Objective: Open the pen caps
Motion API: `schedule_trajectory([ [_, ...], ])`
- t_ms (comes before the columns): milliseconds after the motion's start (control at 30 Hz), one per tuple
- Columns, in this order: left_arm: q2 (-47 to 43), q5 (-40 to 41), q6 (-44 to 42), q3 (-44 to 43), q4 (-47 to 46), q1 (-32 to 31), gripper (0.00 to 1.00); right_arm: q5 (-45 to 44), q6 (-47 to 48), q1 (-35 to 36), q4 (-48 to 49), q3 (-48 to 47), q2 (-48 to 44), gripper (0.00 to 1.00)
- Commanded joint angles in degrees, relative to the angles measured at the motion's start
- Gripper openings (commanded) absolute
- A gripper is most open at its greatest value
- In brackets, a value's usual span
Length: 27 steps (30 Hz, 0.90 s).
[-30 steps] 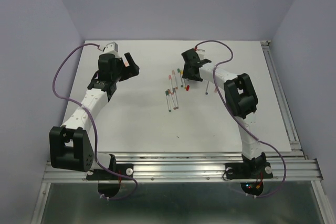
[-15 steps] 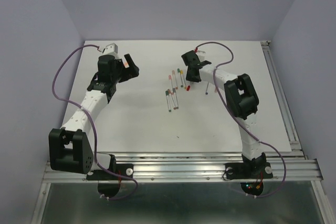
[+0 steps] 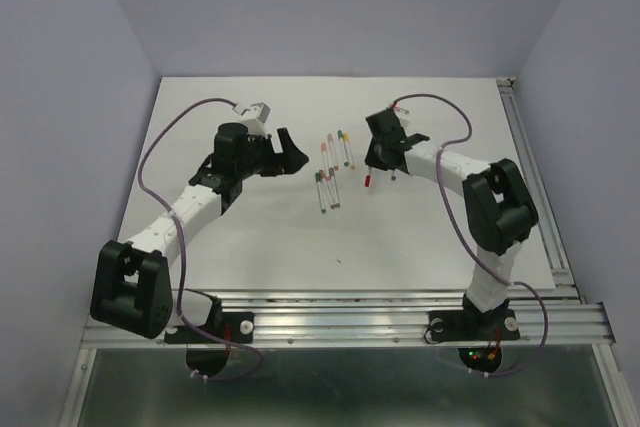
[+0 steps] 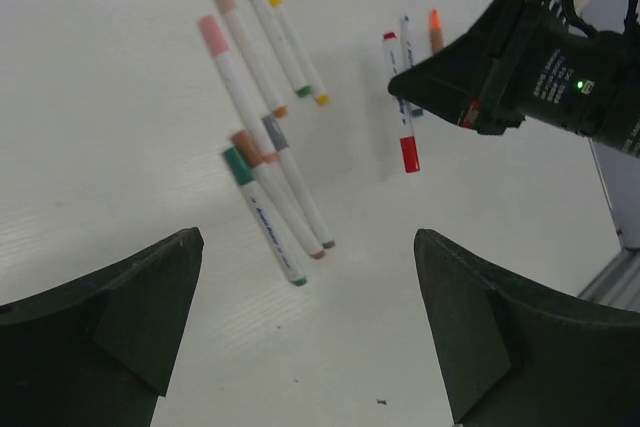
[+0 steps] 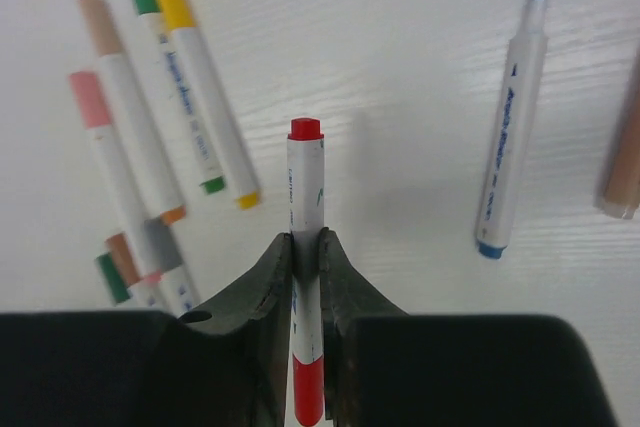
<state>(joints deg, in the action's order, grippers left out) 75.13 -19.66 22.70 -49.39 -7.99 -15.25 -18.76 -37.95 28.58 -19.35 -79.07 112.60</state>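
Right wrist: right gripper (image 5: 306,245) clenched mid-barrel on red pen (image 5: 305,182), lifted, just right of the other pens (image 5: 205,107). Its cap (image 5: 308,394) looks on, sticking out past the fingers and in plain view. Blue pen (image 5: 512,117) further right shows a bare nib, so probably one done; its cap not spotted. The seven grouped pens are all capped, so most of the job is left. Left gripper (image 4: 310,327) spread wide, holding nothing, hovering near them. Orange piece (image 5: 622,172) is cut off at the frame edge: pen or cap, can't tell.
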Motion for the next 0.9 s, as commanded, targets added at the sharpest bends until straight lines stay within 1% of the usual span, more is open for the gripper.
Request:
schedule_trajectory([
  [0, -0.4, -8.1, 1.4, 1.0, -7.7, -8.5, 0.99, 12.7, -2.7, 0.5, 13.2, 10.5, -14.0, 0.01],
  [33, 0.1, -8.9, 1.8, 1.0, -8.4, -9.7, 0.99, 14.3, -3.6, 0.6, 15.6, 13.2, -16.9, 0.01],
  [67, 1.3, -11.3, 2.2, 1.2, -10.3, -11.0, 0.99, 15.8, -4.5, 0.6, 17.8, 15.3, -21.0, 0.01],
  [167, 3.5, -14.5, 4.1, 1.5, -14.3, -16.0, 0.99, 18.2, -7.0, 1.6, 22.2, 21.3, -25.9, 0.01],
  [200, 4.1, -14.3, 4.4, 1.1, -14.6, -17.2, 0.99, 17.1, -8.2, 2.6, 22.1, 22.0, -28.2, 0.01],
  [333, 7.1, -11.5, 5.2, -1.2, -15.5, -22.9, 0.98, 12.6, -11.4, 5.6, 20.5, 24.2, -31.6, 0.01],
  [467, 9.9, -11.0, 6.1, -3.5, -15.5, -24.6, 0.94, 5.9, -14.2, 8.7, 16.8, 23.5, -33.1, 0.01],
  [567, 11.2, -10.9, 6.3, -4.0, -15.5, -25.4, 0.89, 4.3, -16.0, 9.7, 15.8, 23.6, -33.6, 0.01],
  [667, 11.7, -10.8, 6.4, -4.5, -15.5, -25.9, 0.82, 3.9, -16.5, 10.0, 15.8, 23.5, -33.8, 0.01],
  [700, 11.8, -10.8, 6.5, -4.5, -15.5, -26.0, 0.82, 3.8, -16.6, 10.1, 15.7, 23.4, -33.8, 0.01],
  [767, 12.0, -10.7, 6.5, -4.7, -15.5, -26.2, 0.75, 3.4, -17.0, 10.3, 15.3, 23.2, -33.8, 0.01],
  [800, 12.0, -10.7, 6.5, -4.7, -15.4, -26.2, 0.69, 3.1, -17.6, 10.3, 15.0, 23.2, -33.8, 0.01],
  [867, 11.8, -10.8, 6.5, -4.6, -15.4, -26.3, 0.66, 2.1, -18.0, 10.4, 14.8, 23.3, -33.9, 0.01],
])
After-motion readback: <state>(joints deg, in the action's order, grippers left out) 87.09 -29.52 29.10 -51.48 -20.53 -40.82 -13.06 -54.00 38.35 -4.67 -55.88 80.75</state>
